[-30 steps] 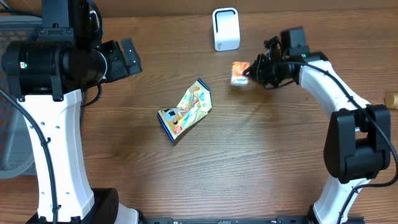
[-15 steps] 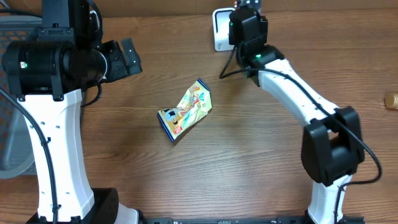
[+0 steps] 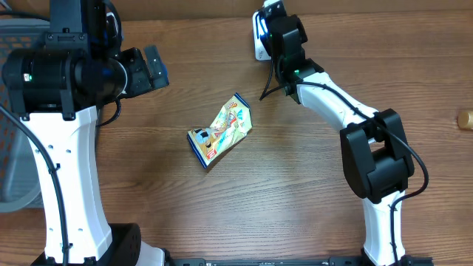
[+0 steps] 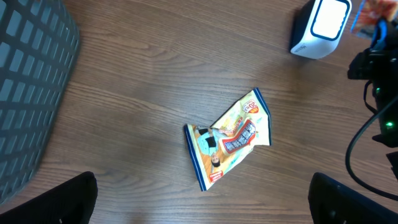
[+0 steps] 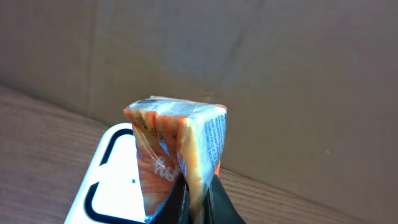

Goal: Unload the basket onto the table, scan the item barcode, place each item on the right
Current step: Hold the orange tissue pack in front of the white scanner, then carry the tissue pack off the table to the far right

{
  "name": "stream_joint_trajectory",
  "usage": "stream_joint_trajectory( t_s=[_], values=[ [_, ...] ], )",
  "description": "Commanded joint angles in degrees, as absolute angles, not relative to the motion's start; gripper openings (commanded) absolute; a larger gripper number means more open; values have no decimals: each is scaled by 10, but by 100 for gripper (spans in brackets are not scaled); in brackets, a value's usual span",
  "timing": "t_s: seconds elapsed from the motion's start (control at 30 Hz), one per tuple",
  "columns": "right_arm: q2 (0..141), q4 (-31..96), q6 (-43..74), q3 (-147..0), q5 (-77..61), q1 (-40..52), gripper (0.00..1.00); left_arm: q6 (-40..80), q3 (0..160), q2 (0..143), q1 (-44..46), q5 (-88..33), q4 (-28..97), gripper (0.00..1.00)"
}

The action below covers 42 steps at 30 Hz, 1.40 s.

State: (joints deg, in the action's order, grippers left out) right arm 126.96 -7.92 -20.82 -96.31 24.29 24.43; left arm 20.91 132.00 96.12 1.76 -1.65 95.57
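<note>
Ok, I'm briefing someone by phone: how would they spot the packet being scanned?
Go to the far edge of the wooden table, where the white scanner stands. Right beside it the right hand is shut on a small orange packet. Unlike the larger yellow-and-blue pouch lying flat mid-table, it is orange, glossy and held up.

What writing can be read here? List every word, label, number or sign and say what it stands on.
Front of the orange packet: white lettering, cut off by the right gripper, not readable.
Side of the orange packet: blue fine print, too small to read.
On the snack bag: coloured print and a dark band, too blurred to read.
On the scanner: a small dark printed mark, too small to read.
Nothing can be quoted with certainty.
</note>
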Motion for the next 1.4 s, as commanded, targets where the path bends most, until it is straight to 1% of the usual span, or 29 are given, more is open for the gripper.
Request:
stream_joint_trajectory(
  t_s=[0.0,0.4,0.43,0.47,0.57,0.7,0.87,1.07,1.13,1.23,1.37],
  values=[
    [1286,-84,-248,-971,217,245,4,215,1321,954,15,-15,954,100],
    [1287,-86,-257,-972,219,245,4,215,1321,954,15,-15,954,100],
    [1287,-91,-250,-972,234,245,4,215,1321,954,15,-15,954,100],
    [1287,-110,-224,-972,287,245,4,215,1321,954,15,-15,954,100],
    [1281,-130,-176,-972,382,239,4,215,1321,954,15,-15,954,100],
    [1254,-98,-130,-972,428,218,4,215,1321,954,15,-15,954,100],
    [1192,17,-10,-972,431,160,4,215,1321,954,15,-15,954,100],
    [1115,215,154,-972,427,39,4,215,1321,954,15,-15,954,99],
    [1103,281,185,-972,408,-8,4,215,1321,954,15,-15,954,100],
    [1101,367,201,-971,391,-76,4,215,1321,954,15,-15,954,100],
    [1104,451,239,-968,375,-159,4,215,1321,954,15,-15,954,100]
  ],
)
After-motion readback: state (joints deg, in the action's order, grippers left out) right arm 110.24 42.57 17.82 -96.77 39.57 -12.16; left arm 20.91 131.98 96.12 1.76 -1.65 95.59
